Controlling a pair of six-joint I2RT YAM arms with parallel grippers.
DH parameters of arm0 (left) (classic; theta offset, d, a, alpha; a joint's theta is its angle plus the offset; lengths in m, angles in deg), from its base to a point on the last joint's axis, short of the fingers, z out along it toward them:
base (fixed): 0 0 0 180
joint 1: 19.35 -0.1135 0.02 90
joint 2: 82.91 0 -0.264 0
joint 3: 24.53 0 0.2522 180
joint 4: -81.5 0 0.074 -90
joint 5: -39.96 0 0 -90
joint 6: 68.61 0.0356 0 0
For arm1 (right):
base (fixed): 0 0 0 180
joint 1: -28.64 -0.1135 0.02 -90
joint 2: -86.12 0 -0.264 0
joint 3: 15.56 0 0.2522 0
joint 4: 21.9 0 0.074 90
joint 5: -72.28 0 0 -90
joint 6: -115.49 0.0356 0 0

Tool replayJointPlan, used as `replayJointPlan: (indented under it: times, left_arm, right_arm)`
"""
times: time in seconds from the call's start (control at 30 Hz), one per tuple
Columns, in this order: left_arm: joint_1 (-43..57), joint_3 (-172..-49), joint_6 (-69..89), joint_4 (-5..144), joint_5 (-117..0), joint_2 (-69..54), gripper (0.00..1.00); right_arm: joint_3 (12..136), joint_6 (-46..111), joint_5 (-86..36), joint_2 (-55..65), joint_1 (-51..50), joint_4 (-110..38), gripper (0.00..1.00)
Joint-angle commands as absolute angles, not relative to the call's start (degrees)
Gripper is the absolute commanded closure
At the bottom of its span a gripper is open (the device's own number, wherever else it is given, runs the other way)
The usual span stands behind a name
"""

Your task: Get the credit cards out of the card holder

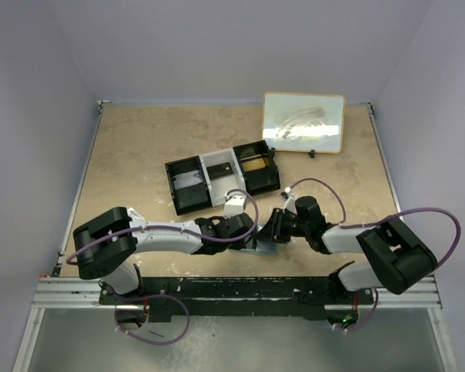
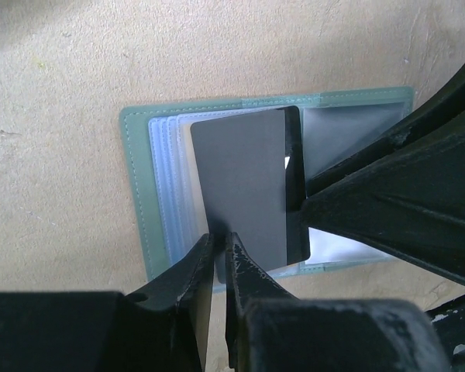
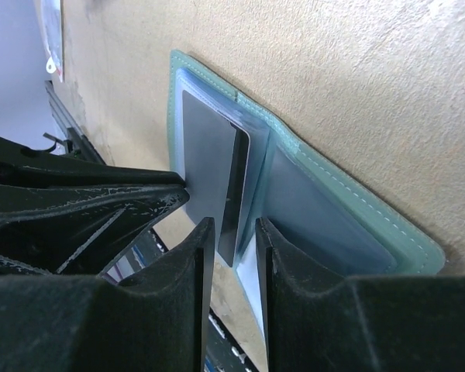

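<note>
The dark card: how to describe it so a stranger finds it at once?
On the tan table's near edge, an open green card holder lies flat. The dark card sticks out of its clear sleeves: grey, with one black stripe.

Both arms reach low and inward, left hand (image 2: pixel 219 246) pinched nearly shut, right hand (image 3: pixel 234 236) with fingers parted

A robotics lab cell: plain pale walls (image 1: pixel 31 116) box in a tan desk (image 1: pixel 139 155) edged by an aluminium mounting rail (image 1: pixel 77 293).
</note>
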State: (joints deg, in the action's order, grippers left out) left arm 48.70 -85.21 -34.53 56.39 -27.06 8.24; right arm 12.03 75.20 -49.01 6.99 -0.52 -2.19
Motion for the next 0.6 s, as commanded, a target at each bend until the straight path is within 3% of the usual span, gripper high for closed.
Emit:
replayJointPlan:
  times: [0.0, 0.13, 0.37, 0.57]
  left_arm:
    - [48.85, -83.05, -34.48, 57.01, -28.76, 7.71, 0.92]
    - [48.85, -82.85, -34.68, 57.02, -28.79, 7.58, 0.93]
    - [48.85, -82.99, -35.39, 55.51, -27.71, 7.55, 0.93]
    - [48.94, -83.51, -36.99, 50.77, -24.93, 9.08, 0.95]
  right_arm:
    - [12.33, 74.26, -51.28, 4.43, -0.39, 0.84, 0.70]
    - [12.61, 74.45, -52.49, 1.76, -0.66, 3.27, 0.74]
    - [13.07, 74.80, -47.32, 4.15, -0.67, -4.60, 0.97]
    - [13.97, 72.86, -39.88, 11.32, -0.09, -16.04, 1.00]
